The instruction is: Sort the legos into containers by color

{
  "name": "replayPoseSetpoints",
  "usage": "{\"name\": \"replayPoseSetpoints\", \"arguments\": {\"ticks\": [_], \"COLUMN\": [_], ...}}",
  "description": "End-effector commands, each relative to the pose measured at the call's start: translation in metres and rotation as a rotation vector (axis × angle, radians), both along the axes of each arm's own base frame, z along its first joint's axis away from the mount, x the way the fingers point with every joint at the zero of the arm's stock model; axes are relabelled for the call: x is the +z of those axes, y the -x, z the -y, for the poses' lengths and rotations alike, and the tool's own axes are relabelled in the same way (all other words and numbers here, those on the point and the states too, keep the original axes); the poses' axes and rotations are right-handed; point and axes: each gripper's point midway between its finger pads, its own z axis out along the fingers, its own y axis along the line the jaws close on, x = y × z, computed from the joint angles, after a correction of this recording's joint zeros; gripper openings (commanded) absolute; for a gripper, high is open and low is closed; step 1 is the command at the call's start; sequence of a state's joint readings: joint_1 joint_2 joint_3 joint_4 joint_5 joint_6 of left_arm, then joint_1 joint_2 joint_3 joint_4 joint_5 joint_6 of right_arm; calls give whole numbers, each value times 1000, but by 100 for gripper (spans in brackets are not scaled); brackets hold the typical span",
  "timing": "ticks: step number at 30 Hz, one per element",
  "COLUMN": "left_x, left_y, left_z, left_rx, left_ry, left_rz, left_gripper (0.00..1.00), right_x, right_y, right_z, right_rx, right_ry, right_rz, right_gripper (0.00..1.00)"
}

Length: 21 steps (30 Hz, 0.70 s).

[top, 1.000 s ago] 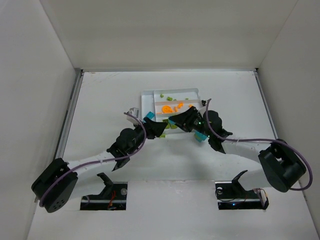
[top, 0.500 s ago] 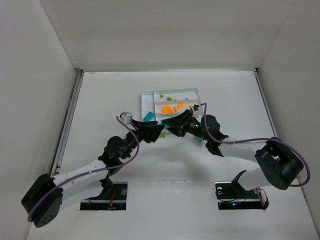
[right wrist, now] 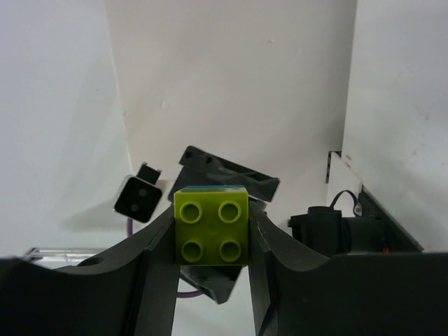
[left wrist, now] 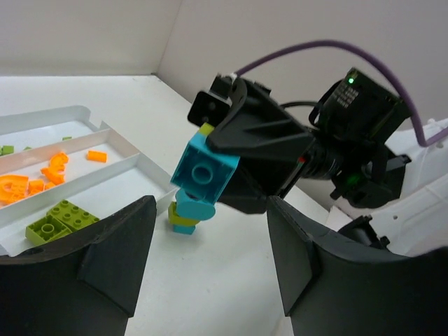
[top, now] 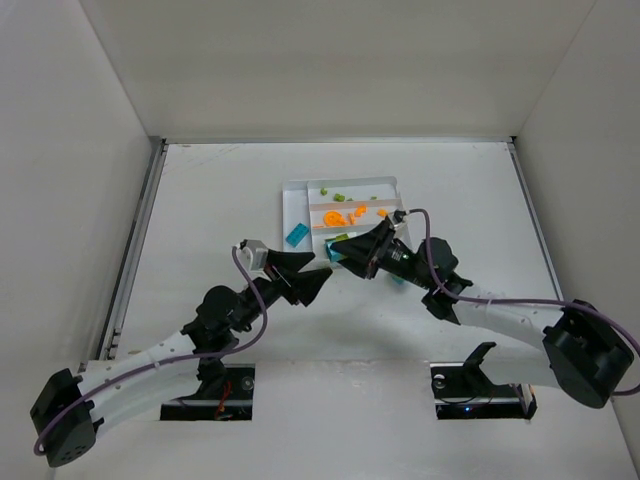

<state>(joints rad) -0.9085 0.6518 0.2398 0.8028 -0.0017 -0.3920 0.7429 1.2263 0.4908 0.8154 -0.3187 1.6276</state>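
Note:
My right gripper is shut on a stacked piece, a lime green brick on a teal-blue brick, and holds it in the air just off the near edge of the white tray. My left gripper is open and empty, facing the right gripper from a short way off. Below the held piece a small teal and lime stack stands on the table beside the tray's corner. The tray holds orange legos in its middle compartment, lime green bits in the far one, and a teal-blue brick at its left end.
In the left wrist view a lime green four-stud brick lies in the tray's nearest compartment, next to the orange pieces. White walls enclose the table on the left, back and right. The right arm's cable loops over the table.
My left arm has drawn back from the tray toward the near left, its gripper empty. My right gripper has kept the stacked brick and shifted slightly left, tilting up.

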Motion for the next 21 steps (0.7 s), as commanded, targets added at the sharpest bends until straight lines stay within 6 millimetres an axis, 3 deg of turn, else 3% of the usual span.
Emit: {"name": "replayPoseSetpoints", "arguments": {"ticks": [1,9,21], "left_x": [-1,-2,-2], "left_y": [2,5,-3], "left_z": [4,23,24], "left_rx": [-1,-7,81], "left_ry": [-54,-120,-167], "left_rz": [51,95,151], "left_gripper": [63,62,58], "right_x": [14,4,-18], "right_y": [11,13,10], "right_z": [5,4,0], "right_rx": [27,46,57], "right_ry": [-39,-17,8], "right_rz": [12,2,-26], "right_gripper": [23,23,23]}}
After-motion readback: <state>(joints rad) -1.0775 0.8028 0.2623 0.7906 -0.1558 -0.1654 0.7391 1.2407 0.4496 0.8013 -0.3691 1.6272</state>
